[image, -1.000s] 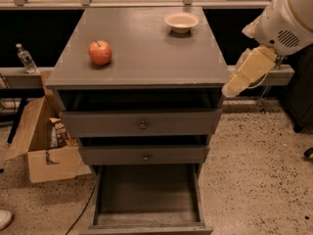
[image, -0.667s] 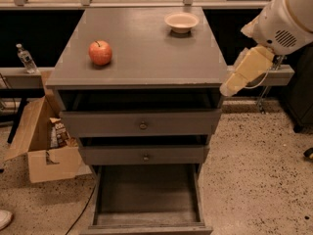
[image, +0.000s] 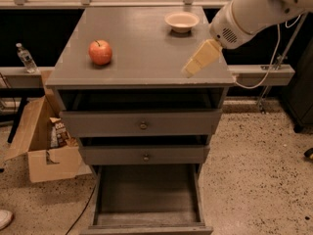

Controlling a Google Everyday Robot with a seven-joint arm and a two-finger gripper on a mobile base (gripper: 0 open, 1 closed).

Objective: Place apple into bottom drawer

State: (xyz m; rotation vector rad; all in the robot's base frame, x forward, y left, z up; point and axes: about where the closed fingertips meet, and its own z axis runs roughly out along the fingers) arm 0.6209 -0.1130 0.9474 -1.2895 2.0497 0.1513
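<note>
One apple [image: 100,52] sits left on the counter [image: 142,38], and one bowl [image: 182,21] upper right. One claw [image: 190,70] hovers right of centre; it is empty, but I cannot tell whether it is open. Of three drawers, the bottom drawer [image: 146,199] stands open.

The apple [image: 100,52] is set on the left of the surface [image: 142,43], well apart from the bowl [image: 182,21] at the back right. The tool [image: 189,72] is held over the front right part, before the bowl. The bottom drawer [image: 146,192] is pulled out beneath the middle drawer [image: 145,156]. A cardboard box [image: 36,148] is placed on the floor to the left.
</note>
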